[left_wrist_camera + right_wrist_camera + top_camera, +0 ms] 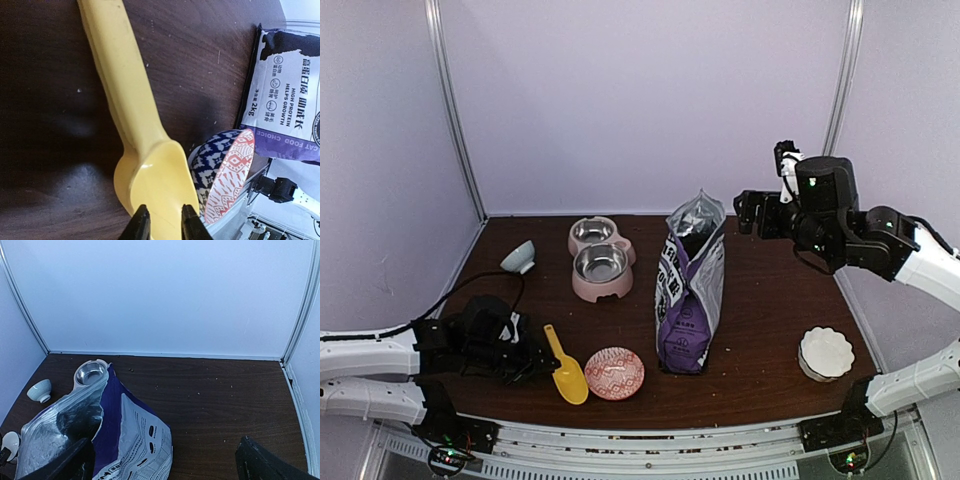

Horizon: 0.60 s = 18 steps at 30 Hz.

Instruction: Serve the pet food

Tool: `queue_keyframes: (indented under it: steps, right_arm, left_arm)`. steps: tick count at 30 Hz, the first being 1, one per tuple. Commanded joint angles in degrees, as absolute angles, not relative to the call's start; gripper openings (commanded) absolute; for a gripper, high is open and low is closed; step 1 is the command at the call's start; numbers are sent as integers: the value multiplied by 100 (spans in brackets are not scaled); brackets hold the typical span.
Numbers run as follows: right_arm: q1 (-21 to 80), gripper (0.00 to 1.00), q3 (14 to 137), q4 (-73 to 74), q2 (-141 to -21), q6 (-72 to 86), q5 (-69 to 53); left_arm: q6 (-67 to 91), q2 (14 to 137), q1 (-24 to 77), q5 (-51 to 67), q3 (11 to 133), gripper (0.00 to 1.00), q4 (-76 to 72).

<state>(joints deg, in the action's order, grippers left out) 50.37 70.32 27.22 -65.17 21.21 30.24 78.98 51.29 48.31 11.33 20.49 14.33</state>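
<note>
The pet food does not show; the tall purple bag (690, 290) stands open-topped mid-table and its inside is dark (75, 420). Two small dark pellets (131, 369) lie loose near the back wall. A yellow scoop (565, 368) lies flat at the front left, beside a red patterned bowl (614, 373). My left gripper (527, 357) sits low at the scoop; in the left wrist view its fingertips (141, 224) stand slightly apart over the scoop's bowl (155, 175), gripping nothing. My right gripper (750, 212) hovers open wide above and right of the bag top.
A pink double feeder with two steel bowls (598, 258) stands at the back centre. A small pale cup (519, 257) lies tipped at the back left. A white scalloped bowl (825, 352) sits front right. Walls close in the table on three sides.
</note>
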Motion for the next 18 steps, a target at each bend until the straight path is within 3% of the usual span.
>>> queue_keyframes:
  steps: [1, 8, 18]
  right_arm:
    - [5014, 100, 6944, 2752, -6389, 2145, 3054]
    - [5010, 100, 6969, 2751, -6425, 2136, 3004]
    - [5013, 100, 6939, 2781, -6412, 2174, 2975]
  left_arm:
    - [7409, 4995, 4790, 930, 2442, 29, 2020]
    - [6935, 5014, 4794, 648, 2714, 35, 2539]
    - [6888, 5529, 4792, 1047, 2409, 44, 1945]
